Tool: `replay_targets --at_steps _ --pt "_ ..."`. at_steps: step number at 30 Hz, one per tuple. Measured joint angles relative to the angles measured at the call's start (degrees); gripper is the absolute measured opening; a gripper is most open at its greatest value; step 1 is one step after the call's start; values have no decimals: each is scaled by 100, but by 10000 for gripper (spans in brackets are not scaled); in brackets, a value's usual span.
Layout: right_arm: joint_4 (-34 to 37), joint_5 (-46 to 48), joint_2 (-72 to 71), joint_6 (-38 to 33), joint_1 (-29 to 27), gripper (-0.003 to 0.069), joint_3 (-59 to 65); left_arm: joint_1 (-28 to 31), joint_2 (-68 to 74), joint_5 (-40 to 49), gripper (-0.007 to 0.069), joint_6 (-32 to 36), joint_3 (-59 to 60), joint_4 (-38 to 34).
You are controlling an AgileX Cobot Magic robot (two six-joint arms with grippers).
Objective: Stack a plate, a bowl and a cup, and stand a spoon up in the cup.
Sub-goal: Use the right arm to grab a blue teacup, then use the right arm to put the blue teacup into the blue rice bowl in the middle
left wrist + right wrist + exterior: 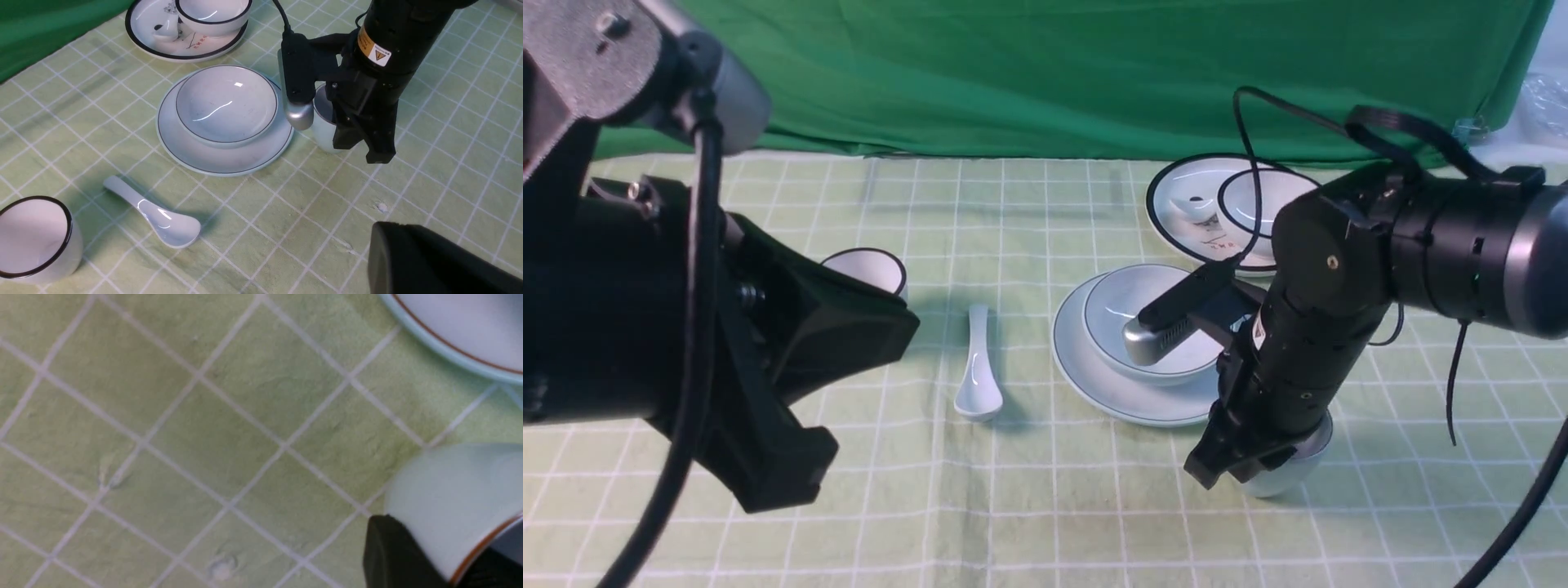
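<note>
Front view shows our right tool down at the small cup, which is on the cloth beside the plate. The right wrist view shows the tool's tips pinching the cup's wall, one inside and one outside. Our left tool is closed and holds nothing.

We think the next job is to lift the cup straight up. We should squeeze just enough, because smooth, shiny sides may slip. Then we need to bring it over the bowl, clear of the rim, and set it down gently in the middle so it stands flat. If we bump the bowl, it could slide on the plate.

The plate is wide and round, the bowl is curved, and both have thin dark edges. The spoon has a deep, egg-shaped scoop. It lies on the soft, checked green cloth, waiting for its turn.
</note>
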Motion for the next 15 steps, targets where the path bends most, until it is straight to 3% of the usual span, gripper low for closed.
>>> replay_targets --at_steps 7,15 --pt "0 158 -432 -34 61 88 -1298 0 0 0 21 0 0 18" --pt "0 164 701 -113 45 89 -2291 0 0 0 21 0 0 44"
